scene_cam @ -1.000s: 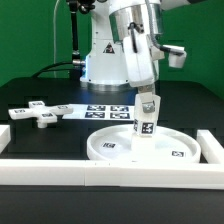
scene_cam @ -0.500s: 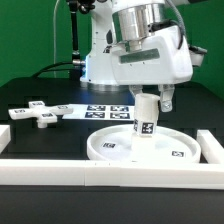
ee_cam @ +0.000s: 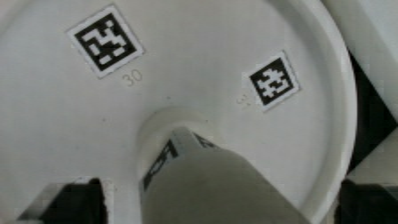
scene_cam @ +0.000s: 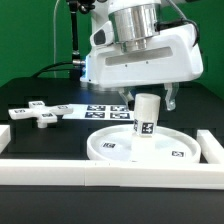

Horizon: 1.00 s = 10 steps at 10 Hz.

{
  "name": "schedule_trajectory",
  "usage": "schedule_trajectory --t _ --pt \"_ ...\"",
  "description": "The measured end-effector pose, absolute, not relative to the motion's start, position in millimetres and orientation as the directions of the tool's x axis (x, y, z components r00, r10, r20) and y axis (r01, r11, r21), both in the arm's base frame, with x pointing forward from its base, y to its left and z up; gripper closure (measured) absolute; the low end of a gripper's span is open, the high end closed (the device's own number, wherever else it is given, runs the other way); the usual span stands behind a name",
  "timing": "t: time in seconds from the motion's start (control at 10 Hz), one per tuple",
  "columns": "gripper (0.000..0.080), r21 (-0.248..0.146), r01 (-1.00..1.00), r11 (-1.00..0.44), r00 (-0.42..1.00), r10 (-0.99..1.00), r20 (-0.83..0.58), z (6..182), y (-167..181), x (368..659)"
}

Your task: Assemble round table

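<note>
The large rimmed round disc (scene_cam: pixel 115 146) lies flat on the black table near the front, and the short thick cylinder leg (scene_cam: pixel 147 120) stands upright at its middle. My gripper (scene_cam: pixel 150 100) hangs straight over the leg's top, open, with one finger (scene_cam: pixel 172 98) out to each side and neither touching the leg. In the wrist view I look down the leg (ee_cam: pixel 222 180) onto the tagged disc (ee_cam: pixel 178 70); my gripper (ee_cam: pixel 222 208) straddles it, dark fingertips (ee_cam: pixel 71 205) at both edges. The small cross-shaped foot (scene_cam: pixel 40 112) lies loose at the exterior view's left.
The marker board (scene_cam: pixel 105 110) lies flat behind the disc. White border bars run along the front (scene_cam: pixel 110 172), the exterior view's left (scene_cam: pixel 22 140) and right (scene_cam: pixel 211 146). The arm's white base (scene_cam: pixel 100 65) stands at the back.
The hand has turned about its vertical axis above the leg, from edge-on to broadside. The jaws stay open. Leg, disc and foot have not moved.
</note>
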State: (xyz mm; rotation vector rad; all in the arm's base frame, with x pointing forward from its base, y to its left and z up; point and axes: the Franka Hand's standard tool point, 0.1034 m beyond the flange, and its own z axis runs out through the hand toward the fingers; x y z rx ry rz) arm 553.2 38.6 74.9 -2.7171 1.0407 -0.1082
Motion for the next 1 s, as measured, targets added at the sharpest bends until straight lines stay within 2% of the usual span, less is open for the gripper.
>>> schedule_trajectory --t 0.2,0.3,0.4,0.7,1.0 --pt "0.0150 -0.215 -0.441 -0.872 0.883 -0.464 0.070 75.8 35.8 555.7" --pt "0.0150 -0.191 -0.345 -0.919 0.924 -0.368 0.101 76.6 37.0 557.3" --pt "0.0150 -0.150 -0.197 -0.969 0.967 -0.217 0.132 77.4 39.6 558.9" --pt "0.0150 -0.067 0.115 -0.991 0.983 0.103 0.153 77.6 41.1 559.2" --pt "0.0150 -0.031 0.300 -0.953 0.943 0.292 0.160 76.8 37.4 559.2"
